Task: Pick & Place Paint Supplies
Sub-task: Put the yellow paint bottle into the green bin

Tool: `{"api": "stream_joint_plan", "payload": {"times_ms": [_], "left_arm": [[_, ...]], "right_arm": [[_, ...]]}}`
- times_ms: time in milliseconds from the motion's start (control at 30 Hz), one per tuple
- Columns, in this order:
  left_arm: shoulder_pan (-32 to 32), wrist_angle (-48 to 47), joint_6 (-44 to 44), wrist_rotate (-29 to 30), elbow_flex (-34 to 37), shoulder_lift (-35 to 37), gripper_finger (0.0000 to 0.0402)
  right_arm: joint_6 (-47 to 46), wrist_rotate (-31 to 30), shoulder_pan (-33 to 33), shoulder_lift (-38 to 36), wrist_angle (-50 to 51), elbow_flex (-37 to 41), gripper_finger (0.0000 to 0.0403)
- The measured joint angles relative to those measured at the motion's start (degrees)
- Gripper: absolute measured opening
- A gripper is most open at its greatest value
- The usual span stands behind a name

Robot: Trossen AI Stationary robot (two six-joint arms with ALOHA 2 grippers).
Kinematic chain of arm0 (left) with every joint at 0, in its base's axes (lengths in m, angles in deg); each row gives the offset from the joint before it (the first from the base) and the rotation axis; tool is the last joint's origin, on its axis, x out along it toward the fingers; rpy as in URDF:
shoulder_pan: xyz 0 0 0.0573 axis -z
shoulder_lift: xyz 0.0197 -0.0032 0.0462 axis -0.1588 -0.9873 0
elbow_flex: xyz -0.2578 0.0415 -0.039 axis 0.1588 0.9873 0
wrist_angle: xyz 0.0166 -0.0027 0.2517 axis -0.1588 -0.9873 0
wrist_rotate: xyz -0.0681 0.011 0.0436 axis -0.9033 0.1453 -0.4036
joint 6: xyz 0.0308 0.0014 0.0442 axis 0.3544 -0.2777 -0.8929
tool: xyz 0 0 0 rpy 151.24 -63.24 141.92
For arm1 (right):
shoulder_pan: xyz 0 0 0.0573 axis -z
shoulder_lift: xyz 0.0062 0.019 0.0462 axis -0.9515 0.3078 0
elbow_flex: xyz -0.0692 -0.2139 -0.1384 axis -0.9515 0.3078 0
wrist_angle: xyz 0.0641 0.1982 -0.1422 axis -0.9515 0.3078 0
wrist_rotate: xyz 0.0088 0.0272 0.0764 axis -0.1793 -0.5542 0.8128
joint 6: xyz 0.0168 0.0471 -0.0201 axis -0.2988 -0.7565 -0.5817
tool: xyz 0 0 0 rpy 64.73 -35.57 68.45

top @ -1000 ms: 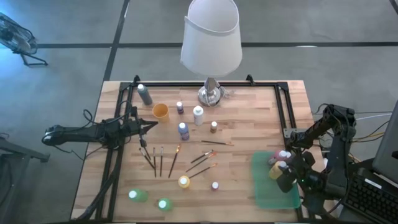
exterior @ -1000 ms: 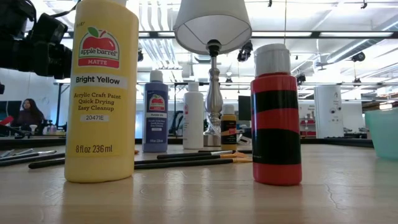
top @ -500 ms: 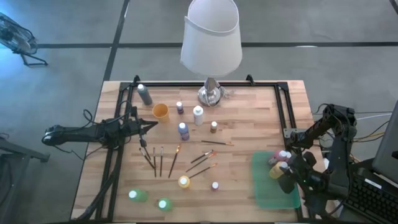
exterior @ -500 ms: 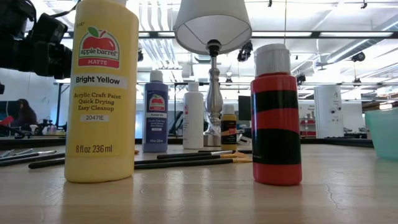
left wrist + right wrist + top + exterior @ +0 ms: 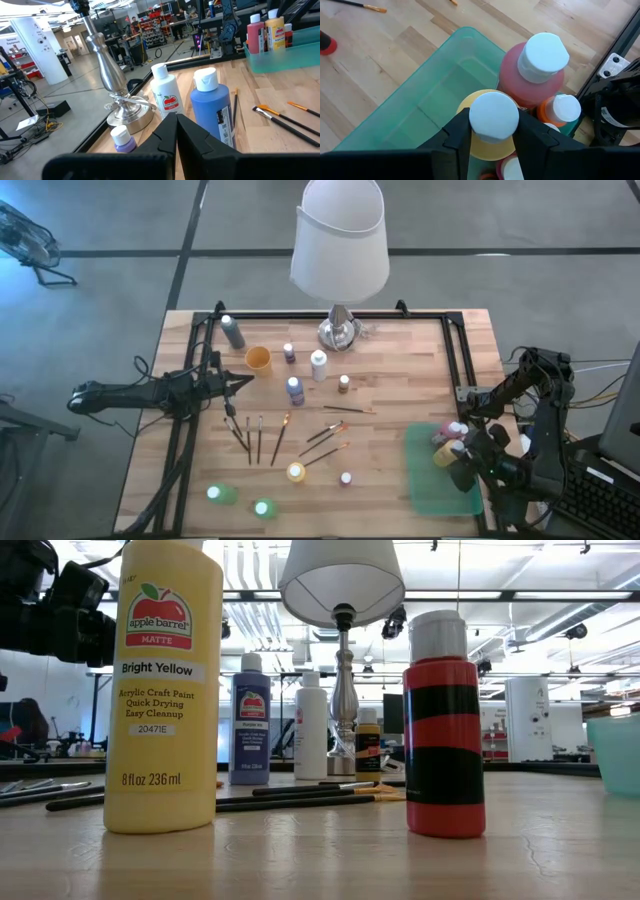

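The right tool (image 5: 490,132) is part open around the white cap of a yellow bottle (image 5: 487,127) — upright, directly beneath it, inside the green tray (image 5: 415,100) beside a pink bottle (image 5: 535,70). The left tool (image 5: 232,385), pressed together, waits far across the desk (image 5: 400,390).

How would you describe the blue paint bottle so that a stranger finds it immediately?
Start at the tall lamp at the table's far edge. Toward the table's middle stands a white bottle; the blue paint bottle is next to it. It is the only blue-bodied bottle there, white-capped.
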Motion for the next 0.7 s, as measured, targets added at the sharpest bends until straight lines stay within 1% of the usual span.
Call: {"api": "stream_joint_plan", "payload": {"times_ms": [367, 567, 700], "left_arm": [[0.0, 0.0, 0.0, 0.0, 0.0, 0.0, 0.0013], [0.0, 0.0, 0.0, 0.0, 0.0, 0.0, 0.0013], [-0.1, 0.0, 0.0, 0.0, 0.0, 0.0, 0.0013]], "right_arm": [[0.9, 0.0, 0.0, 0.0, -0.1, 0.1, 0.0112], [0.9, 0.5, 0.0, 0.0, -0.3, 0.2, 0.0148], [0.9, 0.7, 0.0, 0.0, -0.3, 0.2, 0.0159]]}}
